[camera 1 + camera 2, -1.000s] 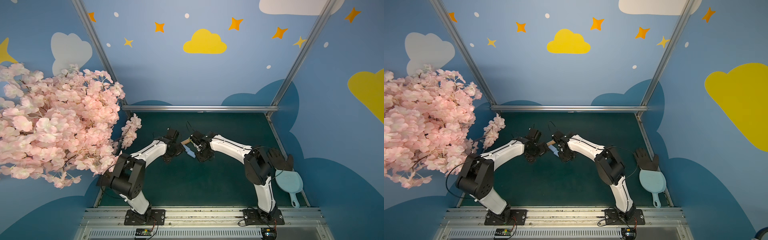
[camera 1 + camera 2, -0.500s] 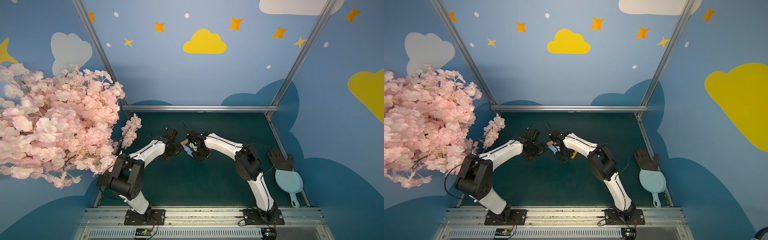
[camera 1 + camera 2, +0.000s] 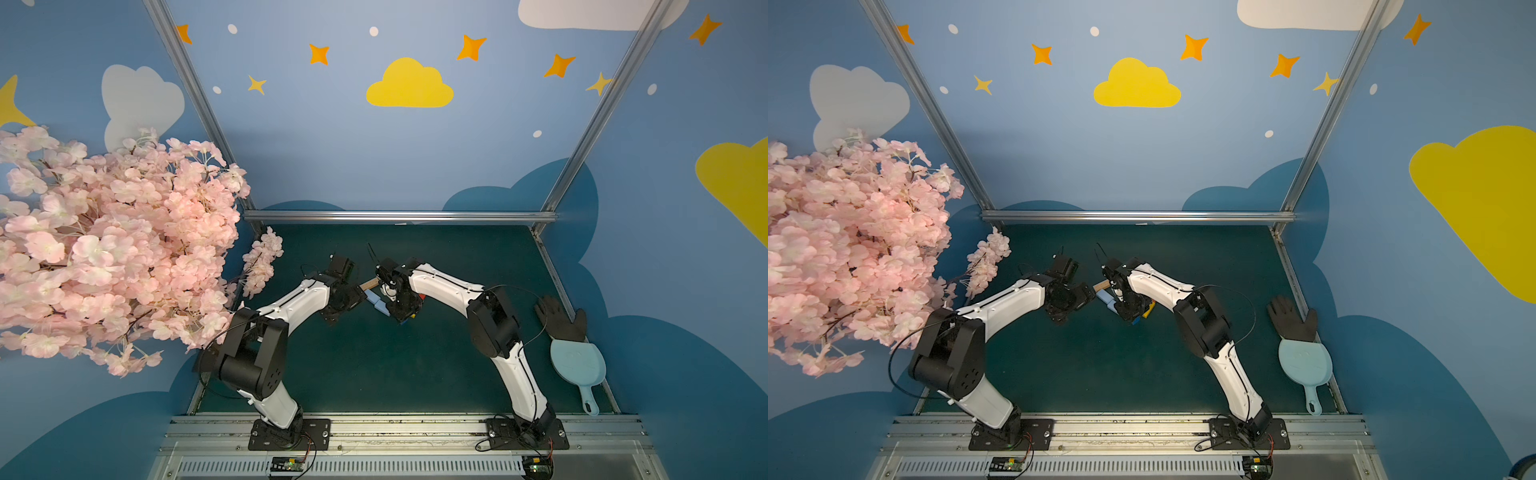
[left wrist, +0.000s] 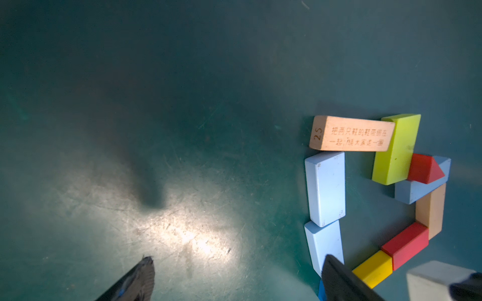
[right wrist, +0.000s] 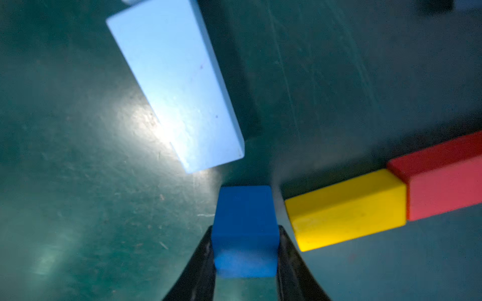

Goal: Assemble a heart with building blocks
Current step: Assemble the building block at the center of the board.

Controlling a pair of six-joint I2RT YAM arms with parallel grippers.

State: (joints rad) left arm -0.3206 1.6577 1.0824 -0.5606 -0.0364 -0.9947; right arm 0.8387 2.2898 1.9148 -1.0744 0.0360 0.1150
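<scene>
Fingers of your right end effector [image 5: 245,229] lie flush against two sides of the dark blue cube [image 5: 245,213], gripping it low over the counter [image 5: 78,182]. The cube is in the gap at the tip of the heart [image 4: 430,208]. A light blue bar [image 5: 177,86] ends just ahead of it, and the yellow bar [image 5: 347,208] starts just beside it, butted against a red bar [image 5: 443,182].

Your left end effector [image 4: 238,260] is spread wide and holds nothing. One finger overlaps that same light blue bar in its wrist view. Farther out from it, past the blue side, lies a tan bar [image 4: 352,134] engraved with "25" and two lines of Chinese characters.

Compared with a second ago, the right arm's elbow has swung inward, while the left arm looks the same.

Only the left wrist view shows the lime green bar [image 4: 396,148] and the red triangle [image 4: 423,169]. In both top views the right arm hides most of the outline.
</scene>
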